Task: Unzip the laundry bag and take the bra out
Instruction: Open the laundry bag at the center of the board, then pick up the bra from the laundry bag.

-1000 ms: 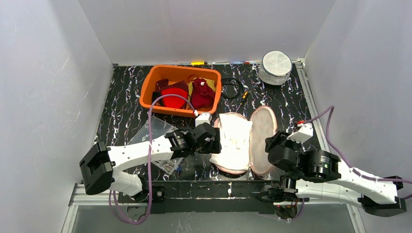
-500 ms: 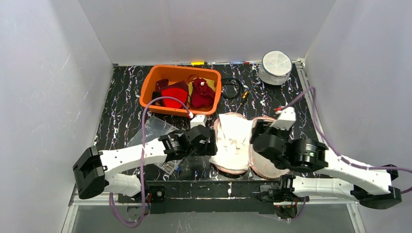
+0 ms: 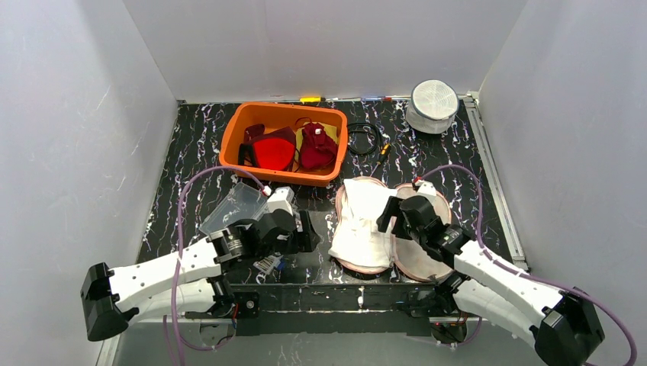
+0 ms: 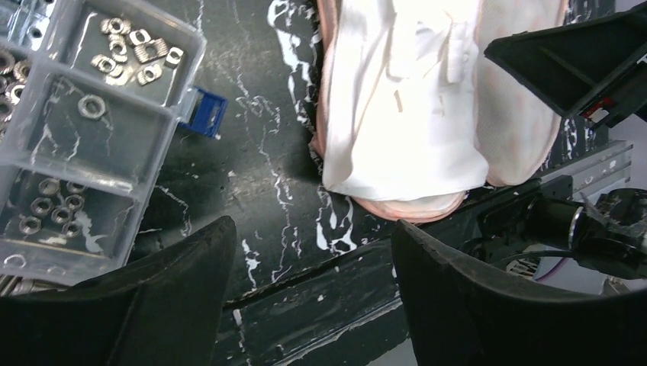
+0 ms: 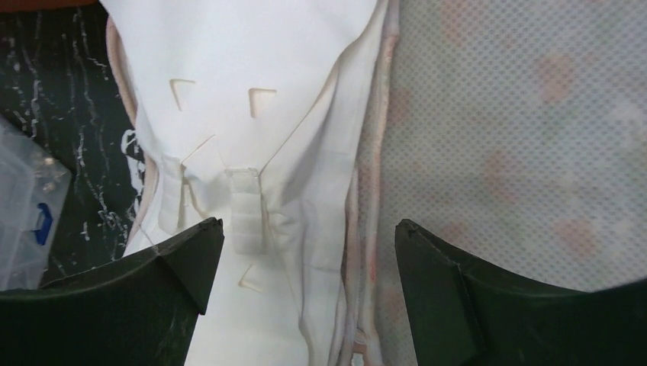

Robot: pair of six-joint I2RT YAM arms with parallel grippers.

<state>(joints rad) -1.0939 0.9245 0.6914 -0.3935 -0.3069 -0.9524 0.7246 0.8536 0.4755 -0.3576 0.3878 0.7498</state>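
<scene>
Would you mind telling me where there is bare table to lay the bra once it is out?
Free: the table's back-left corner beside the orange bin, and the right strip between the laundry bag and the side rail. Crowded: front middle, with the left gripper, right gripper, bra and parts box.

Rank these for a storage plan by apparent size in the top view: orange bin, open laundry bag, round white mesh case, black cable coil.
1. Orange bin and laundry bag: about alike; the right arm hides part of the bag.
2. Round white mesh case.
3. Black cable coil.
</scene>
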